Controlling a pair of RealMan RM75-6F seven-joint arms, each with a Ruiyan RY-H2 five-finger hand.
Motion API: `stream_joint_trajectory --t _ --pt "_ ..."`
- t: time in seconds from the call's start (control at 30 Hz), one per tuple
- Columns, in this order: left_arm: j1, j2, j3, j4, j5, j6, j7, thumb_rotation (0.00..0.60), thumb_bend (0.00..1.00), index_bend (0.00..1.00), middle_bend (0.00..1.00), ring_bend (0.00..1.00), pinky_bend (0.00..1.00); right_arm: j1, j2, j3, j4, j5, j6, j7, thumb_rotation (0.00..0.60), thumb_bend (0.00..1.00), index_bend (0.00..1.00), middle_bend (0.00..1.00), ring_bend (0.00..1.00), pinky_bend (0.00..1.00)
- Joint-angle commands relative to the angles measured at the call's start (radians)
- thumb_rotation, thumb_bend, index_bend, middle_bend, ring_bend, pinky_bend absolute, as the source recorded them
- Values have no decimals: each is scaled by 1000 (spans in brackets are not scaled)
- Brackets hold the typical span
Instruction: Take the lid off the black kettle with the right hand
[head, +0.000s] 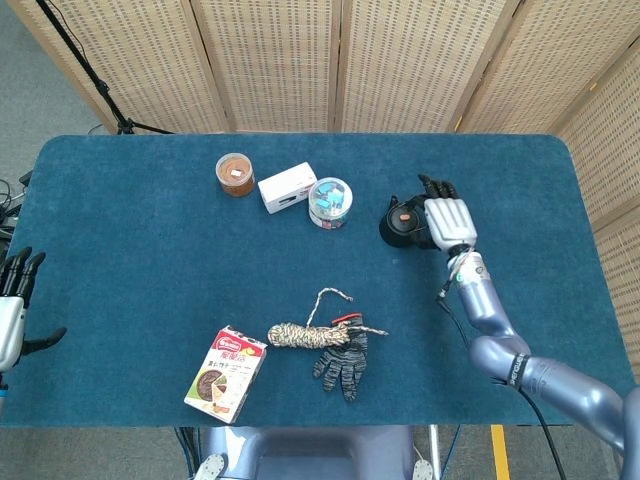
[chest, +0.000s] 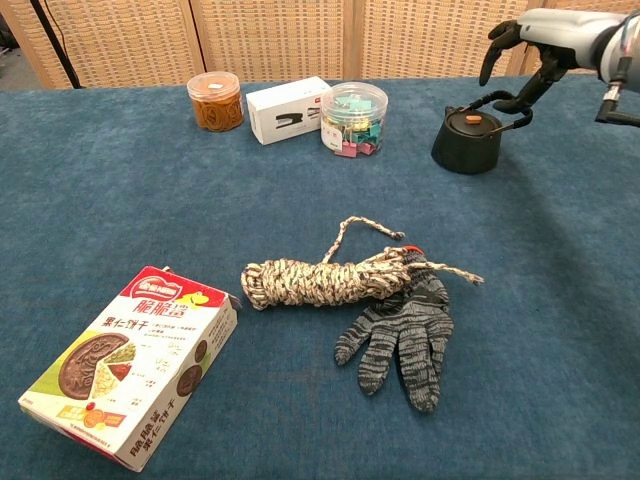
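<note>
The black kettle (head: 397, 230) (chest: 465, 143) stands right of the table's middle, its lid on, an orange knob (head: 405, 215) (chest: 474, 117) on top. My right hand (head: 443, 217) (chest: 528, 52) hovers open just above and to the right of the kettle, fingers spread over its raised handle (chest: 503, 99); the thumb reaches down near the handle. Nothing is held. My left hand (head: 12, 305) rests open at the table's left edge, far from the kettle, seen only in the head view.
Behind and left of the kettle stand a clear tub of clips (head: 330, 202), a white box (head: 287, 187) and an orange-filled jar (head: 235, 174). Nearer the front lie a coiled rope (head: 308, 333), a grey glove (head: 341, 365) and a snack box (head: 226, 372).
</note>
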Motion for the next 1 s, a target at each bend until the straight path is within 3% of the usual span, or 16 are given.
stream_joint_trajectory --t 0.03,0.27,0.5,1.0 --pt "-2 0 -2 -1 -6 -4 2 600 46 0 0 0 0 24 -21 -2 18 18 -11 -2 600 379 365 0 0 0" --pt "-3 0 -2 -3 -13 -6 6 600 46 0 0 0 0 95 -82 8 112 102 -43 -22 600 388 382 0 0 0" --pt "-1 2 1 -5 -13 -6 6 600 46 0 0 0 0 142 -123 -14 213 178 -82 -65 600 396 399 0 0 0" --pt "-4 5 -2 -9 -25 -11 4 600 46 0 0 0 0 173 -172 -34 307 217 -110 -54 600 397 422 0 0 0"
